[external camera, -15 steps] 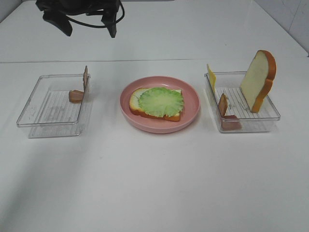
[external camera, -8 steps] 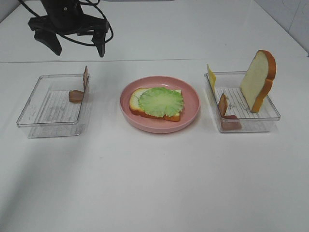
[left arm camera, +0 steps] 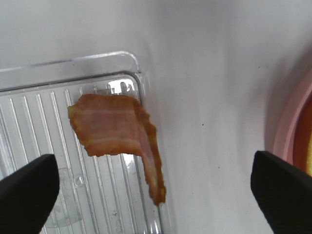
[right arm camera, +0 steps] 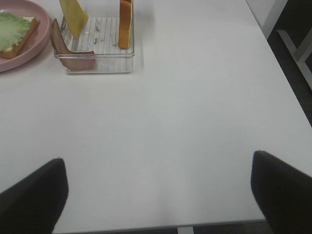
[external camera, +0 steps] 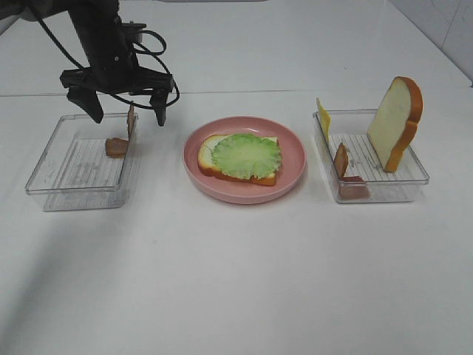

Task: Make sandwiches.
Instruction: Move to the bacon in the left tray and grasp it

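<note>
1. The white tabletop (external camera: 236, 281) is plain and matte, with a seam crossing its far part. Dark floor (right arm camera: 298, 34) shows past its right edge.
2. The left tool (external camera: 127, 118) hovers with jaws spread wide, gripping nothing, over the far right corner of the left tray (external camera: 44, 181), above a bacon strip (left arm camera: 117, 131).
3. In the middle, the pink plate (external camera: 295, 159) carries a bread slice (external camera: 205, 157) topped with lettuce (external camera: 246, 155).
4. The right tray (external camera: 414, 177) holds cheese (external camera: 323, 118), a second bacon strip (external camera: 341, 159) and an upright bread slice (external camera: 395, 122).
5. The right tool (right arm camera: 156, 195) is wide open and empty over bare tabletop, nearer than the right tray.
</note>
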